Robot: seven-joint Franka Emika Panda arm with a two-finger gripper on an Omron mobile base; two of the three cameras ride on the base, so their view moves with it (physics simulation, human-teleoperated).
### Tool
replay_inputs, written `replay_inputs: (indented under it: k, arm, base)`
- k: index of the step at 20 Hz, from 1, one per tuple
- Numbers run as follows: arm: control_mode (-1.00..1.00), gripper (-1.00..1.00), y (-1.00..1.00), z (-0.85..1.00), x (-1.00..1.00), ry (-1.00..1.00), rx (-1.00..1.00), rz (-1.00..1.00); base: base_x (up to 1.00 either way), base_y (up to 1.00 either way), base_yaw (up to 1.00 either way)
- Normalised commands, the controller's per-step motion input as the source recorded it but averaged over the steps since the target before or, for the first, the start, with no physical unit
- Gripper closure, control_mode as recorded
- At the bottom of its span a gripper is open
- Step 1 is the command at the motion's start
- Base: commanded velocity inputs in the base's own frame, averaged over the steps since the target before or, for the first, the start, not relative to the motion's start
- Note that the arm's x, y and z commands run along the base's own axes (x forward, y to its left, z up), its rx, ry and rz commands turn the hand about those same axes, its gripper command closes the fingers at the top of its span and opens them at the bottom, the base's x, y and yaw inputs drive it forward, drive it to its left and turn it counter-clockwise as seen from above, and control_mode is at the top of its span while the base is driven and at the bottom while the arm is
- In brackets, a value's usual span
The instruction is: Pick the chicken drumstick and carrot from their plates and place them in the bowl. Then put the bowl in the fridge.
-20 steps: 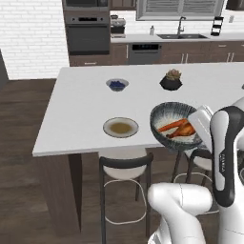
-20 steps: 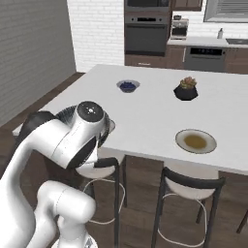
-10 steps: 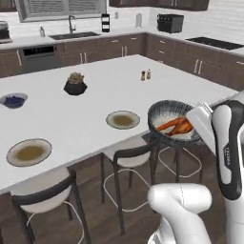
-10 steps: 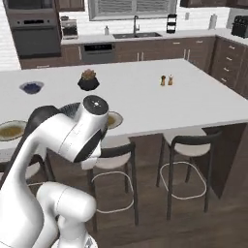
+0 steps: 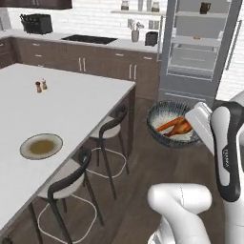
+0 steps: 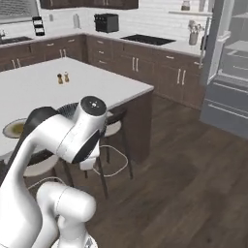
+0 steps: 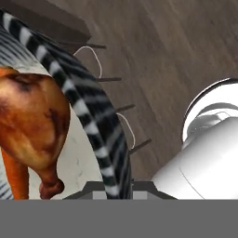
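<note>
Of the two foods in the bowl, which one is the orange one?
The carrot: slim and orange, lying in the bowl beside the chicken drumstick, which is thicker and reddish-brown with an equally dark bone end.

Island counter (image 5: pixel 71 105): white top, stretches from the far left toward the fridge side.
Plate (image 5: pixel 41 146): grey-beige with a brownish centre, near the counter's front edge.
Shakers (image 5: pixel 40 86): two small ones, side by side, farther back on the counter.
Floor (image 5: pixel 138 190): dark wood; stools (image 5: pixel 102 138) stand on it along the counter's edge.
</note>
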Motion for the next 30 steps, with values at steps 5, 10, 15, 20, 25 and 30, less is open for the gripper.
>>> replay_inputs:
  k: [5, 10, 15, 20, 25, 30]
  arm:
    - [1.0, 1.0, 0.0, 0.0, 0.0, 0.0, 0.0, 0.0]
    - [1.0, 1.0, 0.0, 0.0, 0.0, 0.0, 0.0, 0.0]
    - [1.0, 1.0, 0.0, 0.0, 0.0, 0.0, 0.0, 0.0]
    - [1.0, 1.0, 0.0, 0.0, 0.0, 0.0, 0.0, 0.0]
    - [1.0, 1.0, 0.0, 0.0, 0.0, 0.0, 0.0, 0.0]
    - [1.0, 1.0, 0.0, 0.0, 0.0, 0.0, 0.0, 0.0]
  base:
    - [0.22, 0.0, -0.82]
    - [0.85, 0.25, -0.63]
    - [1.0, 0.37, -0.42]
    - [1.0, 0.35, -0.19]
    - [1.0, -0.08, 0.02]
    - [1.0, -0.35, 0.11]
